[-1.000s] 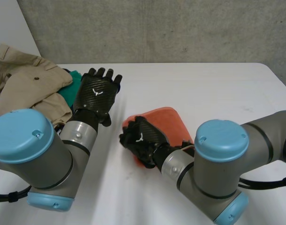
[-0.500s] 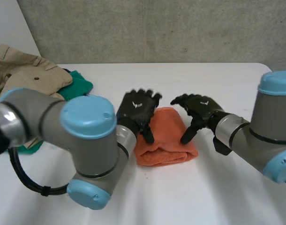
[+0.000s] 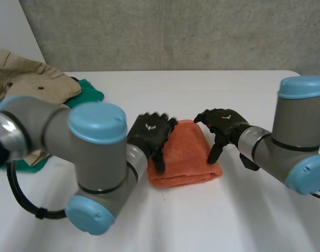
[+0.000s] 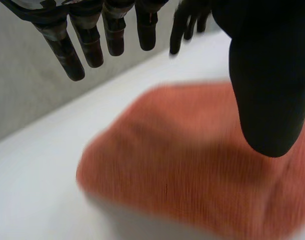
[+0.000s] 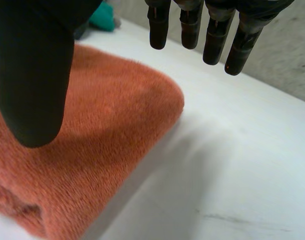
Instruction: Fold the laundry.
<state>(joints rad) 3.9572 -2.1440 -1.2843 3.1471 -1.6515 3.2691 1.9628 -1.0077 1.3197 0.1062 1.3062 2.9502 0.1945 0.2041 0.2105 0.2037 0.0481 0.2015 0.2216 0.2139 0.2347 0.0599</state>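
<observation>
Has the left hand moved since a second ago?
Yes. The left hand has swung rightwards in the head view, from beside the green cloth over to the left edge of the orange towel.

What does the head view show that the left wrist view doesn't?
Head view: the beige garment and green cloth piled at the table's far left, and the folded orange towel seen whole, with the left hand and right hand on either side. Left wrist view: close up, the left hand's straight fingers and thumb open over the towel. Both: the towel, the white table, both hands.
</observation>
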